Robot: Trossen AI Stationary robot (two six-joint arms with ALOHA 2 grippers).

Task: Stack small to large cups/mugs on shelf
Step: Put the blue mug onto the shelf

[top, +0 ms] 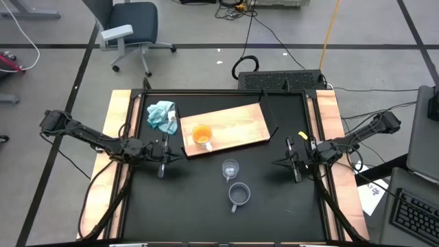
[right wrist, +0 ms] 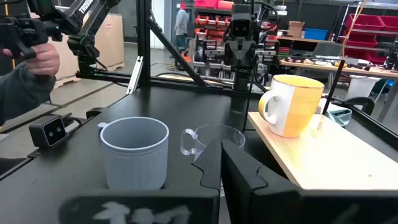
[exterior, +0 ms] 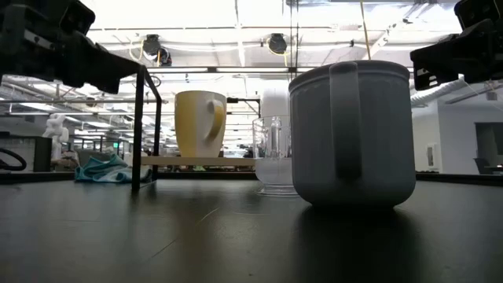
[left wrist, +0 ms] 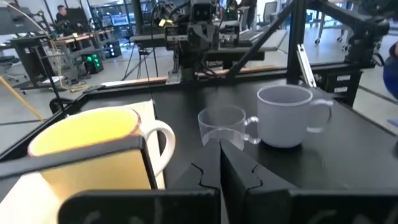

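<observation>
An orange mug with a pale handle [top: 202, 135] stands upright on the light-wood shelf board [top: 236, 123]. The clear glass cup [top: 230, 169] and the grey-blue mug [top: 238, 196] stand upright on the black tabletop, nearer than the board. My left gripper [top: 162, 167] is shut and empty at the table's left, left of the glass cup. My right gripper [top: 295, 169] is shut and empty at the table's right. The left wrist view shows the orange mug [left wrist: 93, 152], glass cup [left wrist: 222, 126] and grey-blue mug [left wrist: 285, 115].
A light-blue cloth [top: 162, 115] lies at the table's far left, beside the board. Pale wooden side rails [top: 118, 137] run along both table sides. A thin black frame post [exterior: 138, 130] stands by the board. A person's hand [right wrist: 34, 59] shows beyond the table.
</observation>
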